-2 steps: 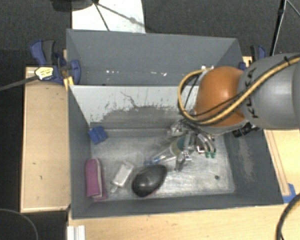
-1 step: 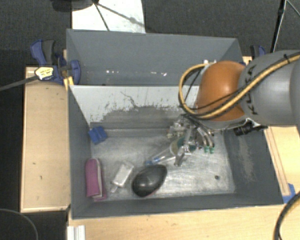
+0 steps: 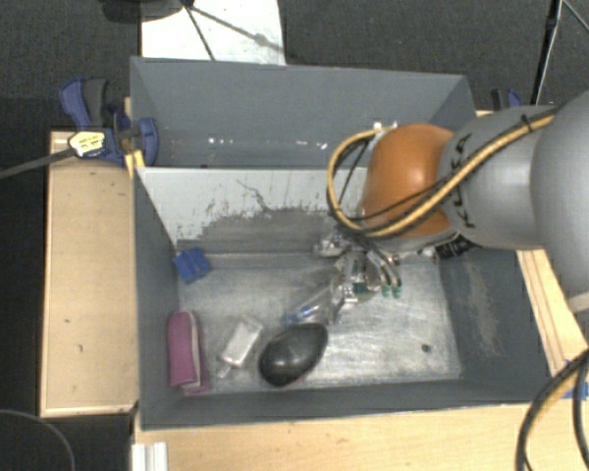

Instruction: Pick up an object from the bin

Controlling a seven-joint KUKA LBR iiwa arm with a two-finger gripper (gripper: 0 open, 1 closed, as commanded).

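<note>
In the camera view, the grey metal bin (image 3: 157, 292) sits in the middle of the frame, its floor scuffed and scratched. The arm (image 3: 530, 194) comes in from the right edge, thick and silver-grey, with an orange cover (image 3: 402, 170) at its wrist and yellow-and-black cables (image 3: 346, 189) looped around that cover.

Below the cover, the hand (image 3: 344, 294) points down and to the left, low over the bin floor a little right of the frame's centre. Its tip is a tangle of metal parts, and it cannot be told whether the hand is open or closed, nor whether it has hold of anything.

Just at the hand's lower left lies a pale translucent piece (image 3: 307, 313) with a bluish tint. Whether the hand touches it cannot be told. Right below that piece sits a dark oval lump (image 3: 293, 353), close to the bin's lower wall.

Left of the lump lies a small clear packet (image 3: 239, 342), tilted. Further left, a purple oblong thing (image 3: 185, 349) rests along the left wall in the lower left corner. A small blue block (image 3: 190, 263) lies higher up by the same wall, well apart from the hand.
</note>
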